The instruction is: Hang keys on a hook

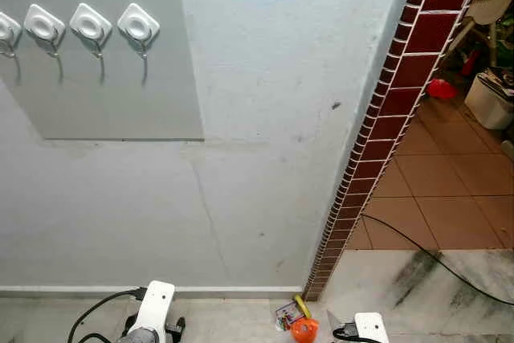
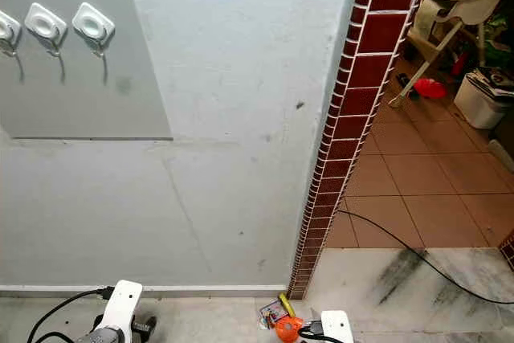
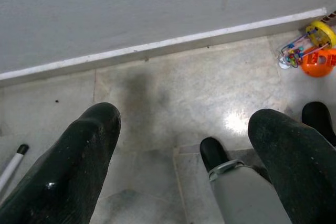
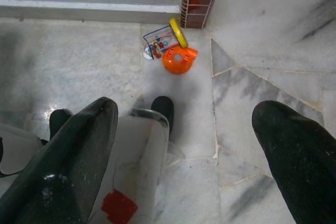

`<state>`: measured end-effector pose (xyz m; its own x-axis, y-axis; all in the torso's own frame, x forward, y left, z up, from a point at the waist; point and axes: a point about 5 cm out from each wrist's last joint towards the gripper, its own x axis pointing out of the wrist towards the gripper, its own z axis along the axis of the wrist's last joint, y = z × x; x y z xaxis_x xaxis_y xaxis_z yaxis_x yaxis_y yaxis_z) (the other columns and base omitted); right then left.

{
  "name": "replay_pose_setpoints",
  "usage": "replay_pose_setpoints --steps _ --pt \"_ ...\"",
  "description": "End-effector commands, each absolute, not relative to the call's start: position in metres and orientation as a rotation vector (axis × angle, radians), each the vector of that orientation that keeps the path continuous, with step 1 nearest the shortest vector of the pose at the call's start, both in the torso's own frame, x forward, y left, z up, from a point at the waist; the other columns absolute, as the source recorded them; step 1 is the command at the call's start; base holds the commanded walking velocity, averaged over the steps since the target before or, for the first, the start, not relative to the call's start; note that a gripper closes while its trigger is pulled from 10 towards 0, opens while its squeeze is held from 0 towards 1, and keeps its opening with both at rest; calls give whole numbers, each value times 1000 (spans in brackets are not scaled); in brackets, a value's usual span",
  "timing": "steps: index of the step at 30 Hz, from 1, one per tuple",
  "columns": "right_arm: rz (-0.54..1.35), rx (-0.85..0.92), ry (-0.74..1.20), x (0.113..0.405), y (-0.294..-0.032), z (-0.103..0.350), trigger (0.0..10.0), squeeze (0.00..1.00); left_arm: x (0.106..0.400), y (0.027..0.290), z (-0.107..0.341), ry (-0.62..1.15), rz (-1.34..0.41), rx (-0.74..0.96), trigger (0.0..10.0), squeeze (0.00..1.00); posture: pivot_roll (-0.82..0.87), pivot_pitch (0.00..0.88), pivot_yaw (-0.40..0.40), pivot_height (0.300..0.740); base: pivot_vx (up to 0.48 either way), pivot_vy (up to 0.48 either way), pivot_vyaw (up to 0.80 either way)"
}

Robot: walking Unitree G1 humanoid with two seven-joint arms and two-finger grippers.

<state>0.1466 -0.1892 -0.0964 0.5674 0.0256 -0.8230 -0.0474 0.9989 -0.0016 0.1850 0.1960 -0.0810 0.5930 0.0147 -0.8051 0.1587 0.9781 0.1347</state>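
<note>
Several white square hooks [image 1: 90, 23] sit in a row on a grey panel [image 1: 120, 94] high on the wall, far above both arms. A colourful bunch [image 4: 170, 48] with an orange disc, a yellow ring and beads lies on the floor by the foot of the brick corner, also seen as a small orange and yellow bunch [image 1: 299, 323]. My left gripper [image 3: 184, 129] hangs low over the floor, open and holding nothing. My right gripper [image 4: 186, 114] also points at the floor, open and holding nothing, with the bunch a short way beyond its fingers.
A red tiled corner post [image 1: 385, 126] ends the wall on the right. A black cable [image 1: 434, 259] crosses the marble floor beyond it. A white bin [image 1: 491, 100] and a red object [image 1: 442, 87] stand further back. My own black feet [image 3: 212, 153] are below the grippers.
</note>
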Motion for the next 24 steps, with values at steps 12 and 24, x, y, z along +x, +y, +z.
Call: replay_pose_setpoints --steps 12,24 --pt "27 -64 944 155 -201 -91 10000 0 197 184 -76 874 -113 274 10000 0 -79 0 2 740 0 0 0" --pt "26 -68 957 154 -196 -93 10000 0 190 184 -80 904 -130 146 10000 0 -83 0 15 740 0 0 0"
